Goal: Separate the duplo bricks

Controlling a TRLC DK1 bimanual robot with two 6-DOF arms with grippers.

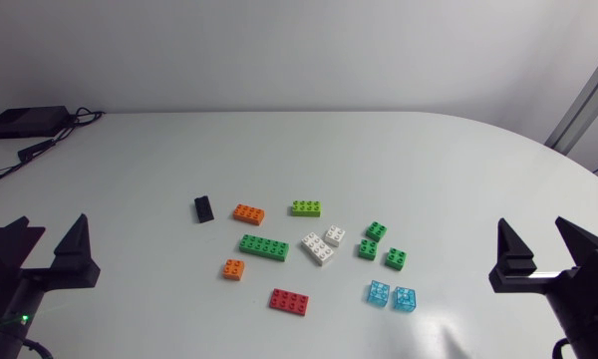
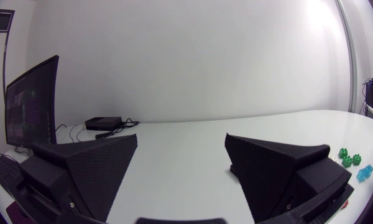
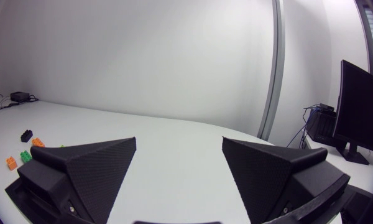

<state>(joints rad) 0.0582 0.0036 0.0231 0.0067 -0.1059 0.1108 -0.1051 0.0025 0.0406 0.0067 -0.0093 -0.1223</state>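
Several duplo bricks lie scattered mid-table: a black one [image 1: 203,208], an orange one [image 1: 247,213], a lime one [image 1: 305,207], a long green one [image 1: 264,247], two white ones [image 1: 319,246] close together, three small green ones [image 1: 376,230], a small orange one [image 1: 233,268], a red one [image 1: 289,301] and two cyan ones [image 1: 392,296]. My left gripper [image 1: 50,245] [image 2: 180,162] stands open at the left edge, empty. My right gripper [image 1: 545,251] [image 3: 179,165] stands open at the right edge, empty. Both are far from the bricks.
A black box [image 1: 25,121] [image 2: 103,122] with cables sits at the table's back left corner. Far to the right of my left gripper, green and cyan bricks [image 2: 363,174] show. Far to the left of my right gripper lie the black brick [image 3: 27,133] and orange bricks [image 3: 11,162].
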